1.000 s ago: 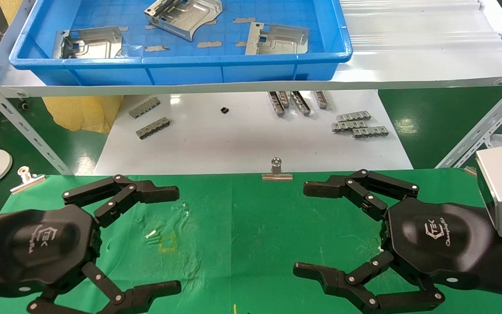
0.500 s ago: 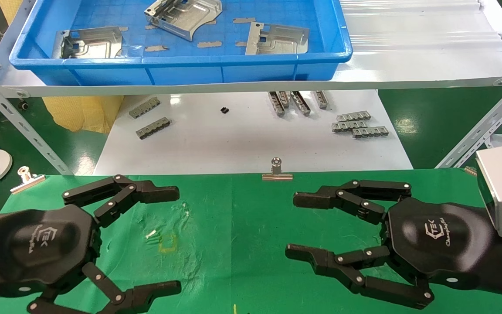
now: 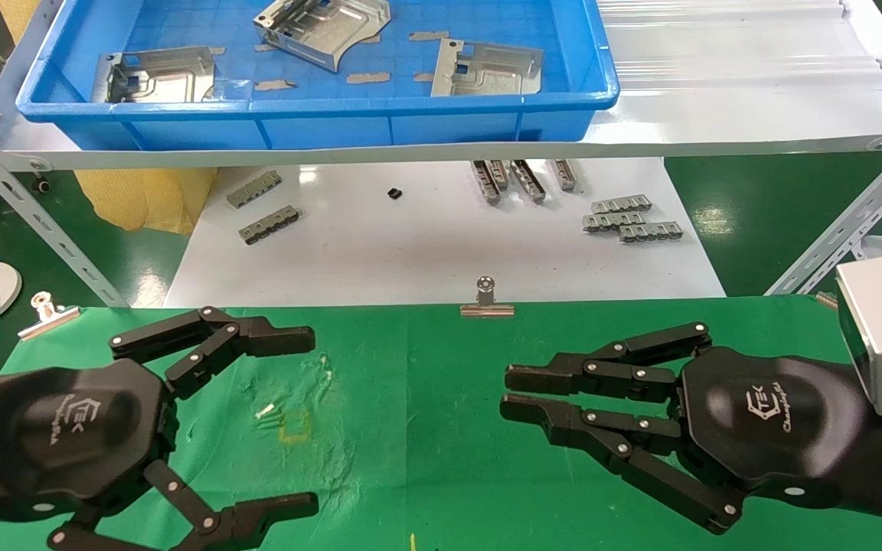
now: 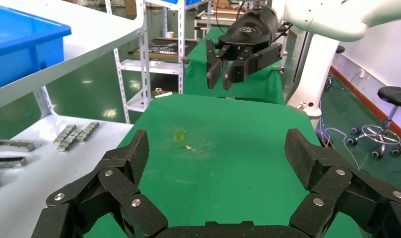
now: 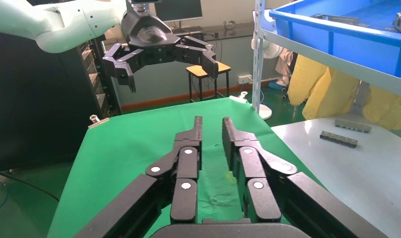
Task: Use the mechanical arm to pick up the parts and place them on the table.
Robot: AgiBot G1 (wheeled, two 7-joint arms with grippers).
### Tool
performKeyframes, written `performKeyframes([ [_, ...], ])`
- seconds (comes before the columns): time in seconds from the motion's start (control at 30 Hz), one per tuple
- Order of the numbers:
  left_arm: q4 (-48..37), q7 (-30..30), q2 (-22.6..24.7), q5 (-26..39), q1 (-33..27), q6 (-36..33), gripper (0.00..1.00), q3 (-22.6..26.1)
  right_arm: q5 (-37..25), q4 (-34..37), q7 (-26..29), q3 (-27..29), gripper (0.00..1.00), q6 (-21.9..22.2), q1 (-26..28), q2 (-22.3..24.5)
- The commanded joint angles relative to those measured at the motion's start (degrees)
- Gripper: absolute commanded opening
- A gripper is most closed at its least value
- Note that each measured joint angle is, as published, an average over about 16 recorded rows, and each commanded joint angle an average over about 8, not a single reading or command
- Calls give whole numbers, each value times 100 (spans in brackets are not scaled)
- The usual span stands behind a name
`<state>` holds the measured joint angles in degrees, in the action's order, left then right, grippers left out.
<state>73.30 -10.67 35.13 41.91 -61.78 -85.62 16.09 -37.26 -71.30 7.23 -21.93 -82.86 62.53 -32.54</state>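
Three silvery sheet-metal parts lie in the blue tray [image 3: 318, 107] on the raised shelf: one at the left [image 3: 158, 75], one at the back middle [image 3: 322, 27], one at the right [image 3: 487, 70]. My left gripper [image 3: 311, 421] is wide open and empty over the green cloth table [image 3: 426, 459], near the yellow square mark [image 3: 294, 426]. My right gripper [image 3: 508, 390] hovers over the cloth on the right, its fingers drawn together to a narrow gap with nothing between them. The left wrist view shows my open left gripper [image 4: 218, 153]; the right wrist view shows my closed right gripper [image 5: 211, 124].
Small grey notched bars [image 3: 628, 218] lie on the white tabletop [image 3: 410, 245] under the shelf. Binder clips sit at the cloth's far edge [image 3: 487, 302] and left corner [image 3: 47, 312]. Slanted shelf struts stand at the left [image 3: 35, 222] and right [image 3: 847, 222].
My right gripper has closed from wide open to nearly together, on nothing. The left arm and the parts have not moved.
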Motion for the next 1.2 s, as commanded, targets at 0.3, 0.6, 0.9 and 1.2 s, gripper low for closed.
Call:
performKeyframes([
  [0.3,-69,-19,54,91,-249,95,100,-6,0,0,0,0,0,0,0,0],
  [0.6,-1350,-153,766,943,-2061,417,100,316,0,0,0,0,0,0,0,0],
  [0.9,-4416,387,2297,2382,-4226,1965,100,852,0,0,0,0,0,0,0,0],
  [1.2,-6479,698,3511,3091,-5255,3925,66,1134,0,0,0,-1,60,0,0,0],
])
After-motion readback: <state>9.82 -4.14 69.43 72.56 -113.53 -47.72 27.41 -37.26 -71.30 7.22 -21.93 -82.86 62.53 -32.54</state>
